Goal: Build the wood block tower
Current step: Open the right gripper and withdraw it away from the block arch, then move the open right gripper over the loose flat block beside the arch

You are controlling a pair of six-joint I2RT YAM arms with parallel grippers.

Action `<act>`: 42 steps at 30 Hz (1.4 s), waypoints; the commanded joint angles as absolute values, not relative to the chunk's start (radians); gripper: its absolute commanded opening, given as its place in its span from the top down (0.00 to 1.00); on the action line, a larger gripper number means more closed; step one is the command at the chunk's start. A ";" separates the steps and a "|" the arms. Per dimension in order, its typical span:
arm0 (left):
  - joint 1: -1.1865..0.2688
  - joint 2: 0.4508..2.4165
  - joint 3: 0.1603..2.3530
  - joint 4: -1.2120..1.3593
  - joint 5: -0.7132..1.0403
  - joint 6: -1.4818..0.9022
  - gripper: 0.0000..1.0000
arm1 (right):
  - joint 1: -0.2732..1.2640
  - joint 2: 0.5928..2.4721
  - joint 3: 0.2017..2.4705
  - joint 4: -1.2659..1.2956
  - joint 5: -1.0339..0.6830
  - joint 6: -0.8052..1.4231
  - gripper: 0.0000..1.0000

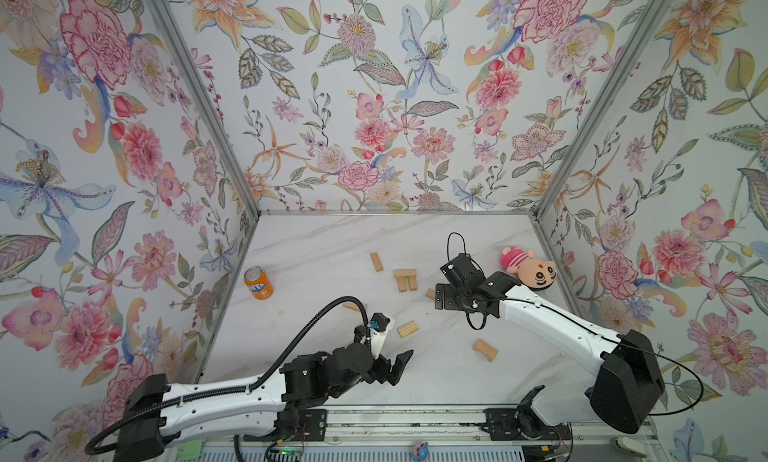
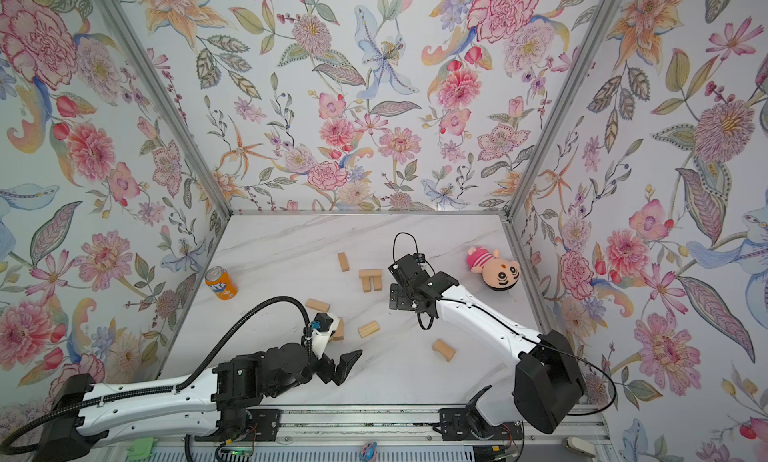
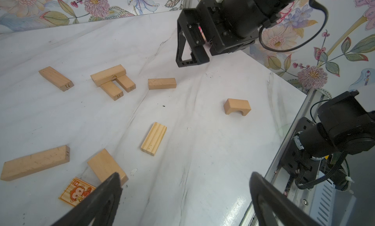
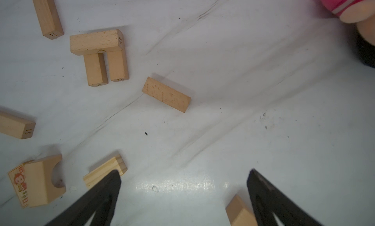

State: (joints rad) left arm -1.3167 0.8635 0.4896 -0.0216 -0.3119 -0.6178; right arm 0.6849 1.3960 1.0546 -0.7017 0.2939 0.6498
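In wrist views only, the monkey-print block [image 3: 77, 192] shows (left tool [image 3: 185, 174], right tool [image 4: 183, 171]: spread wide, empty).

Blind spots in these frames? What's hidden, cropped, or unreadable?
- Orange monkey-print wood tile: left wrist view, a jaw covers one corner; in both top views, hidden behind the left arm's white camera.
- Plain pale wood block: in a top view, only a corner shows beside the right gripper.
- Pink-shirted plush doll: right wrist view, cropped by frame corner.
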 commanded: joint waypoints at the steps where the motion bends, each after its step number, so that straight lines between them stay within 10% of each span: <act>1: -1.344 0.856 0.471 -0.012 -0.376 -0.651 0.01 | 0.689 1.347 0.993 -0.682 0.327 0.688 0.01; 42: -1.301 0.727 0.464 -0.038 -0.562 -0.512 0.01 | 0.599 1.694 1.133 -0.513 0.223 0.873 0.00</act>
State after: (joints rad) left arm -1.3239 0.7448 0.4782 -0.0422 -0.5571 -0.5381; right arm 0.6079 1.6531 1.1011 -0.5091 0.2569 0.8463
